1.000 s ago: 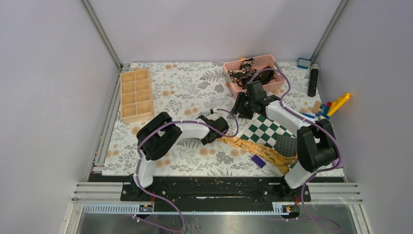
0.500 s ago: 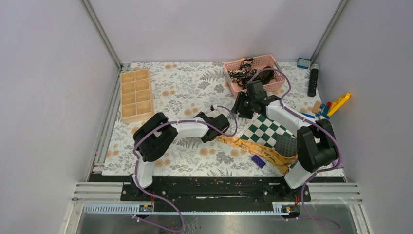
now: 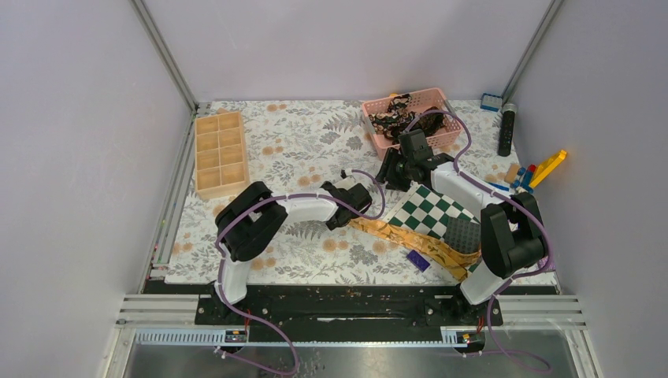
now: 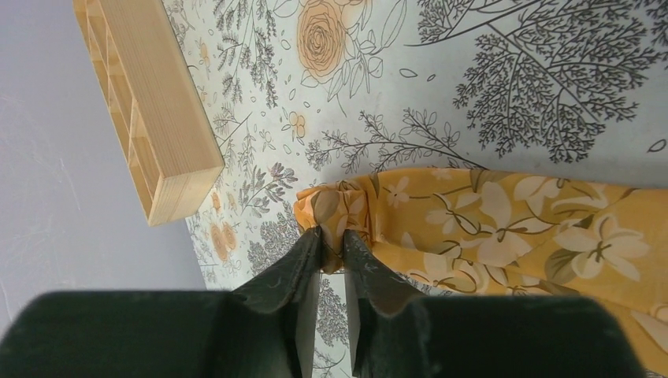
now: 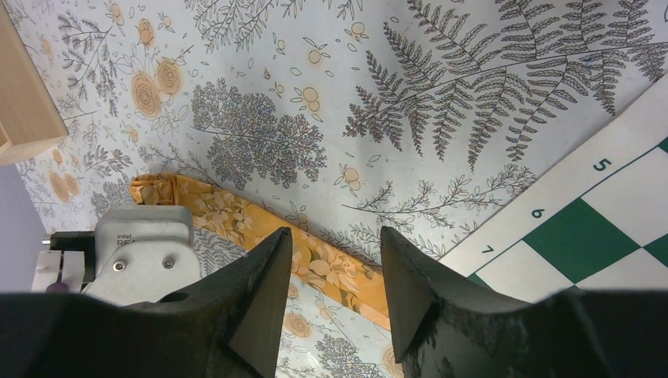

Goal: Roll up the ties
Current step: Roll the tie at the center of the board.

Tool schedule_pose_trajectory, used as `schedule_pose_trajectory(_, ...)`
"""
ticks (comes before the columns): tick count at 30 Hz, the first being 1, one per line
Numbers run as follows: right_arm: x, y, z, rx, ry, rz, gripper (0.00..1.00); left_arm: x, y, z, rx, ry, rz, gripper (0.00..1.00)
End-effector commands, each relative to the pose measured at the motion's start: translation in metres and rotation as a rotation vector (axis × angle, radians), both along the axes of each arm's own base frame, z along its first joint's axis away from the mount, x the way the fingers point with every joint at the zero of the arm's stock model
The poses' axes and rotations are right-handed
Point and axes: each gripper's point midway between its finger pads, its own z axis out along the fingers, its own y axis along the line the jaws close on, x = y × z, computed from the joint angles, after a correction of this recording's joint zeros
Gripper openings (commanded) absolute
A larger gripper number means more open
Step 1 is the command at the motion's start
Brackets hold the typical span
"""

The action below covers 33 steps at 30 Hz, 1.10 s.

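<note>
- Toward the table's (image 3: 299,142) near right edge, a shiny golden-tan floral fabric tie (image 3: 394,234) stretches to mid-table.
- Left gripper (image 4: 331,236) is clamped on its folded tip; rolling looks barely begun, and next that fold wants turning over.
- Right gripper (image 5: 335,236) hovers beyond, jaws apart.
- Far edge: pink plastic basket (image 3: 367,118) holding dark printed ties (image 3: 391,118); wooden divided tray (image 3: 221,165), nothing visible inside.

Left arm (image 3: 298,208), right arm (image 3: 458,186): white shells, black joints, purple cables (image 3: 468,140) along both. Right gripper (image 5: 329,272), black wedge fingers (image 5: 254,309). Left wrist's grey housing (image 5: 146,236) carries two screws (image 5: 118,266) and lettering.
</note>
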Motion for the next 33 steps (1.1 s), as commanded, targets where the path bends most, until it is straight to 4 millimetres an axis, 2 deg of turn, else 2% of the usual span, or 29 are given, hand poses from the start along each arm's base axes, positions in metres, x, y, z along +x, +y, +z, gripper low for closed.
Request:
schedule_pose_trajectory(1, 0.004, 0.005, 0.009, 0.021, -0.023, 0.016, 0.52, 0.007, -0.019, 0.019, -0.115, -0.051, 0.006, 0.15)
schedule_pose_trajectory(6, 0.004, 0.006, 0.009, 0.031, -0.024, 0.015, 0.50, 0.005, -0.019, 0.016, -0.118, -0.039, 0.003, 0.00)
schedule_pose_trajectory(15, 0.003, 0.006, 0.008, 0.032, -0.024, 0.014, 0.50, -0.004, -0.022, 0.001, -0.168, 0.019, -0.008, 0.00)
schedule_pose_trajectory(30, 0.004, 0.006, 0.007, 0.030, -0.022, 0.013, 0.52, -0.010, -0.031, -0.011, -0.254, 0.083, -0.011, 0.16)
schedule_pose_trajectory(33, 0.004, 0.006, 0.007, 0.030, -0.021, 0.012, 0.52, -0.010, -0.029, -0.012, -0.261, 0.087, -0.003, 0.22)
